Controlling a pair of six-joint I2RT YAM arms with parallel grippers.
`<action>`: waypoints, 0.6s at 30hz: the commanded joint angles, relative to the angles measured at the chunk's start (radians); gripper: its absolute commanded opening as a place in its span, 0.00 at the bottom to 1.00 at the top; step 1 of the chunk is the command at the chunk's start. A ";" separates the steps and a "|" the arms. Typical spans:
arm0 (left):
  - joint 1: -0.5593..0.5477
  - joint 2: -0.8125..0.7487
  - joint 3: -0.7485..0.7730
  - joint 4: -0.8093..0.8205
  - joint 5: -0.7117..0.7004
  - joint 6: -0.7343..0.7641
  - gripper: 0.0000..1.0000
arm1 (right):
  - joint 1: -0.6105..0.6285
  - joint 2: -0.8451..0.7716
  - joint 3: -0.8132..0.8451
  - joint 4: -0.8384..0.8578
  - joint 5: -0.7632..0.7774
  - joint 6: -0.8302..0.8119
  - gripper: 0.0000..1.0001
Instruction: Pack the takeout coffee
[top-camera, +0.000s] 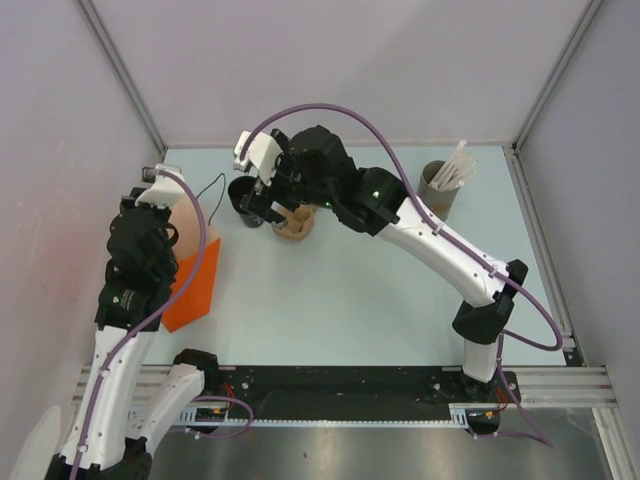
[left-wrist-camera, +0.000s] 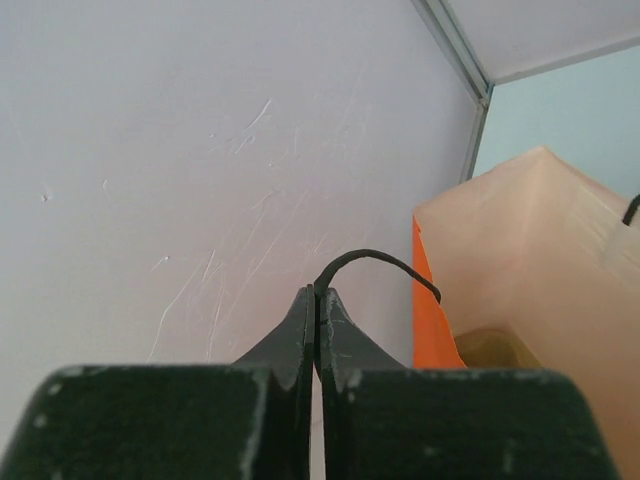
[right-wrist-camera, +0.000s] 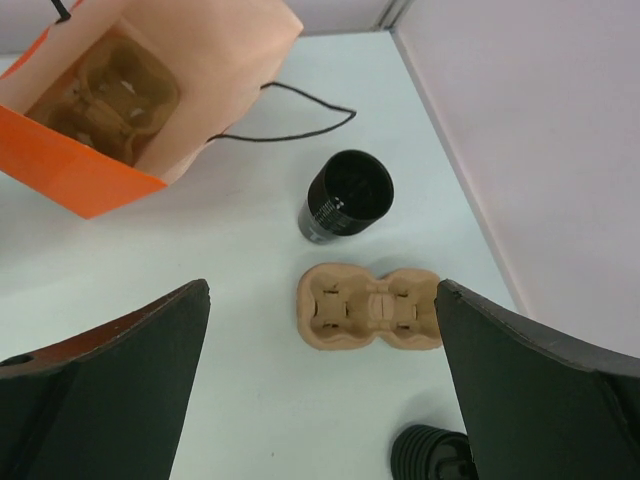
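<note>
The takeout coffee (right-wrist-camera: 345, 197), a small black cup with an open top, stands on the table at the back left and also shows in the top view (top-camera: 240, 196). The orange paper bag (top-camera: 192, 278) stands open at the left. My left gripper (left-wrist-camera: 318, 300) is shut on the bag's black cord handle (left-wrist-camera: 385, 262) and holds it up, as the top view (top-camera: 165, 205) also shows. My right gripper (right-wrist-camera: 322, 290) is open and empty. It hovers above a brown pulp cup carrier (right-wrist-camera: 370, 305), just right of the cup in the top view (top-camera: 268, 208).
Another pulp carrier (right-wrist-camera: 110, 85) lies inside the bag (right-wrist-camera: 150, 100). A ribbed black object (right-wrist-camera: 430, 455) sits near the carrier on the table. A grey-brown cylinder of white sticks (top-camera: 440, 185) stands at the back right. The enclosure walls are close on the left and behind.
</note>
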 joint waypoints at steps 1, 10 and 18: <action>0.009 0.018 0.010 0.036 0.053 0.001 0.00 | -0.020 -0.051 -0.036 0.048 0.008 0.017 1.00; 0.009 0.035 0.105 -0.078 0.222 -0.073 0.00 | -0.080 -0.100 -0.096 0.090 0.034 0.043 1.00; 0.009 0.024 0.173 -0.153 0.301 -0.097 0.00 | -0.129 -0.133 -0.126 0.111 0.031 0.065 1.00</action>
